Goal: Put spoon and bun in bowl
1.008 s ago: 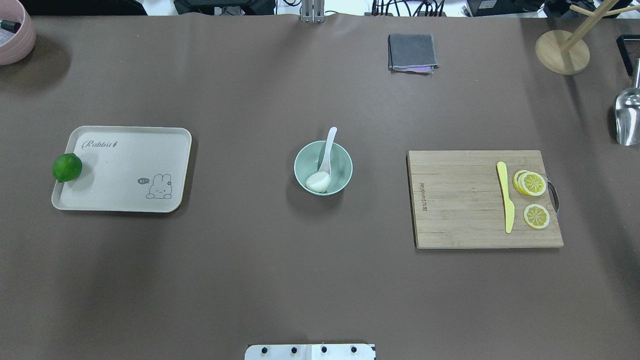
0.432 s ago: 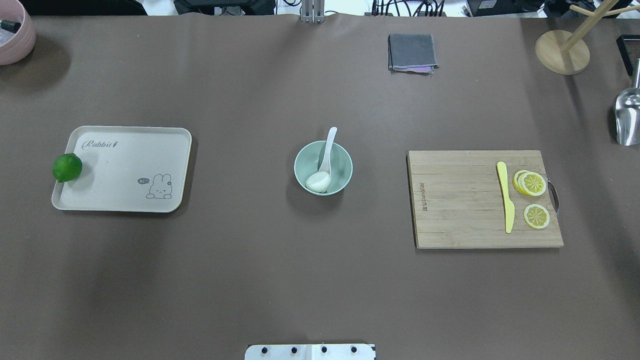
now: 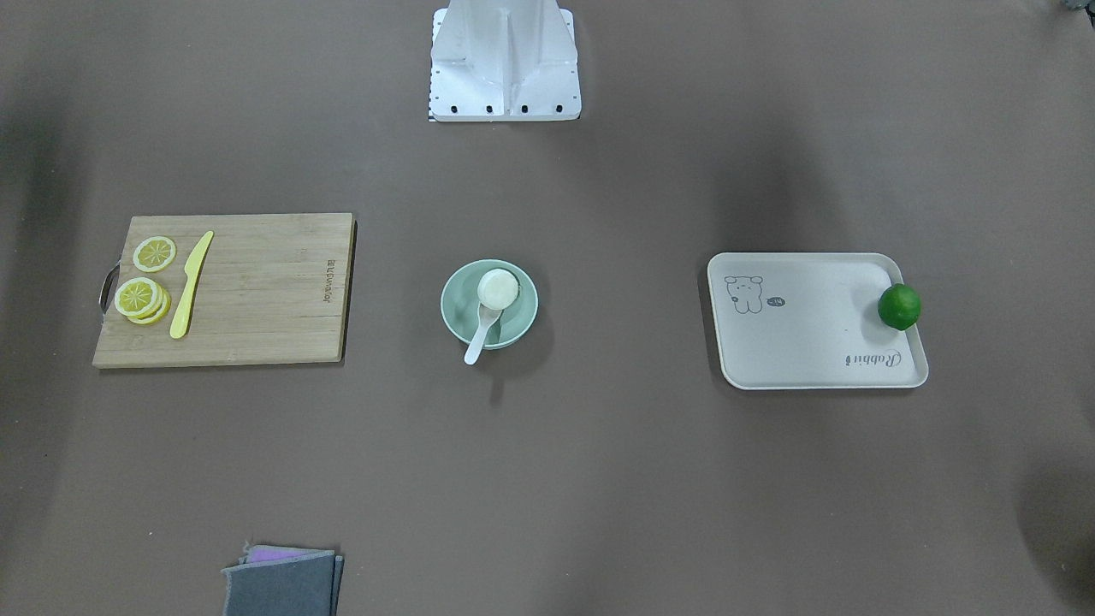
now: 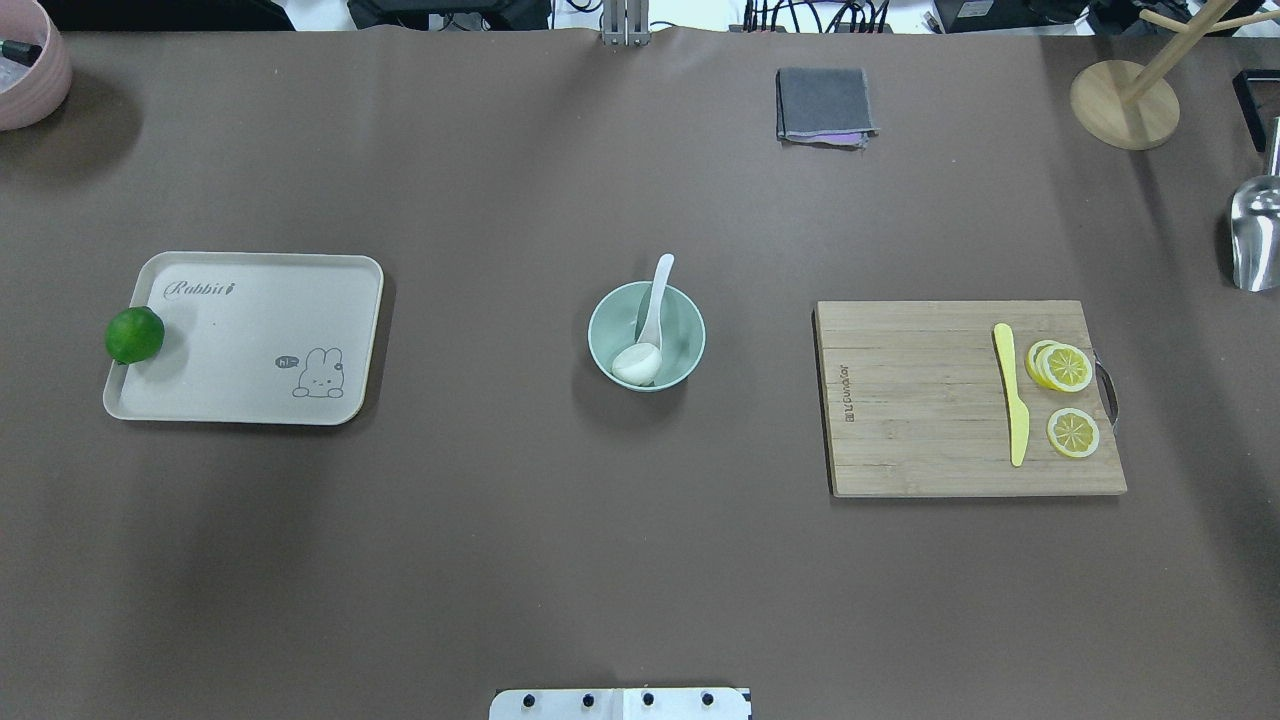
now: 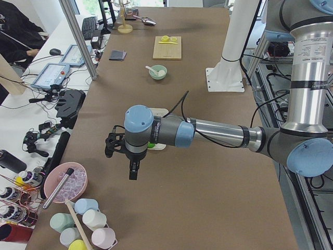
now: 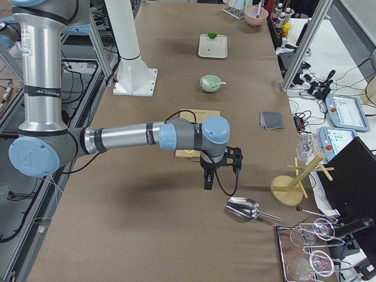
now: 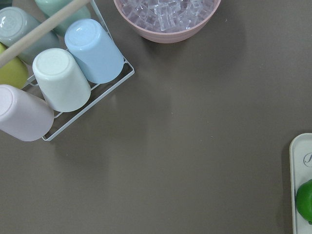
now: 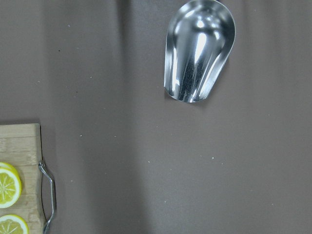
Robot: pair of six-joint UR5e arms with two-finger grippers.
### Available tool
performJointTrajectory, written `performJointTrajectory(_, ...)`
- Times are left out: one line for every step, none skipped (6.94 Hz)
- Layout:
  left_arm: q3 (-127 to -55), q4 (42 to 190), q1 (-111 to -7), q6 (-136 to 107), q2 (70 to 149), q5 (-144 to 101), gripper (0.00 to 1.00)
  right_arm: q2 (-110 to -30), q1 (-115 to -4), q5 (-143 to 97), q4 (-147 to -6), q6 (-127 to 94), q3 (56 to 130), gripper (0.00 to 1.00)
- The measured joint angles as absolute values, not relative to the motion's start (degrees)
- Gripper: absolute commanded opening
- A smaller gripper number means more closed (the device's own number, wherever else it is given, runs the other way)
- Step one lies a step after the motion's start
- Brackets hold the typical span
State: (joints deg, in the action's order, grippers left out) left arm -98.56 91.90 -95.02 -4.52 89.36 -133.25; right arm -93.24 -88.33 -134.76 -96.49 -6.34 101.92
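Observation:
The mint-green bowl [image 4: 692,340] stands at the table's middle. The white bun [image 4: 636,364] lies inside it at the near side. The white spoon [image 4: 655,295] has its scoop in the bowl, against the bun, and its handle sticks out over the far rim. In the front-facing view the bowl [image 3: 449,301] holds the bun [image 3: 498,287] and the spoon [image 3: 479,335]. My left gripper [image 5: 133,169] hangs over the table's left end, far from the bowl. My right gripper [image 6: 208,179] hangs over the right end by the scoop. I cannot tell whether either is open or shut.
An off-white tray [image 4: 260,390] with a lime [image 4: 134,335] lies left. A wooden cutting board [image 4: 920,400] with a yellow knife [image 4: 1012,390] and lemon slices [image 4: 1066,368] lies right. A grey cloth [image 4: 824,105], a metal scoop [image 8: 199,51], a pink ice bowl [image 7: 165,17] and cups [image 7: 92,51] sit around the edges.

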Motion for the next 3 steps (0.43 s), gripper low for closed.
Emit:
performJointTrajectory(-98.37, 91.89, -94.96, -4.43, 89.26, -133.24, 0.98, -93.86, -88.33, -134.73, -96.51, -6.14, 101.73, 1.00)
performJointTrajectory(-98.10, 91.91, -94.91, -4.33, 89.24, -133.26, 0.98, -94.14, -88.33, -134.63, -96.47, -6.05, 101.50, 1.00)
performJointTrajectory(-98.00, 91.93, -94.89, -4.31, 89.22, -133.30, 0.98, -94.14, -88.34, -134.53, -96.45, -6.09, 101.48, 1.00)
